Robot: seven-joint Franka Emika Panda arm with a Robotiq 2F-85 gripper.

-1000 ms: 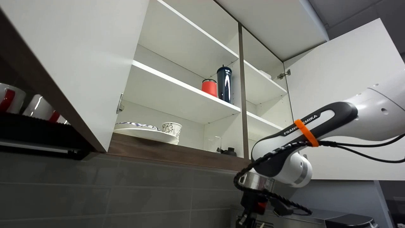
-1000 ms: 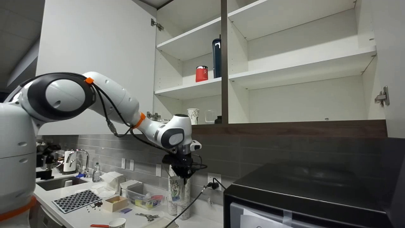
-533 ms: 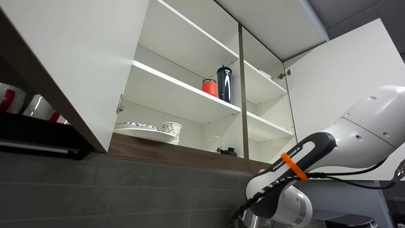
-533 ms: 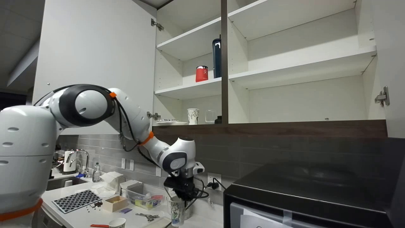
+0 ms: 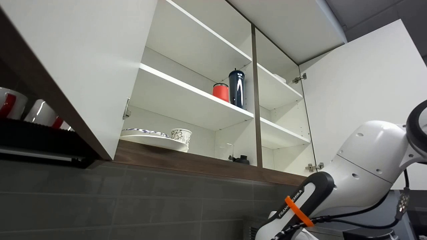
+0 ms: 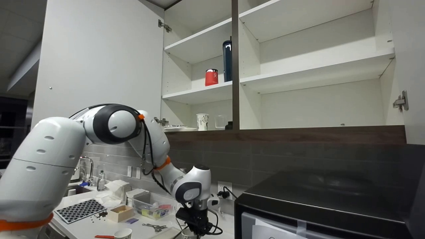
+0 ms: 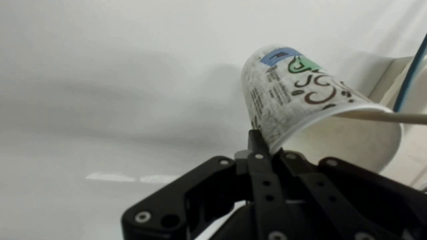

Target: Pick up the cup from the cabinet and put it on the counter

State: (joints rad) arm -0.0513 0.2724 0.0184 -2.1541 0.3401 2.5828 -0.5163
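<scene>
One cup (image 7: 293,88), rim (image 7: 320,116) in end effector (image 7: 271,146)

Wrist view: bare white tabletop (image 7: 116,100) spreads wide to the left of the cup (image 7: 290,90) pinched in my claw (image 7: 269,145), room to pass; to its right a tan stick (image 7: 410,118) juts from the cup's mouth and a blue rod (image 7: 412,71) shows near the rim, tighter going. In an exterior view a gap lies between me and a black appliance (image 6: 322,196), a solid barrier on the right, while scissors (image 6: 154,227), a clear bin (image 6: 137,204) and a small box (image 6: 119,216) crowd the left. Overhead, the cabinet (image 6: 318,134) bars a straight rise along the tiled wall (image 6: 229,159).
</scene>
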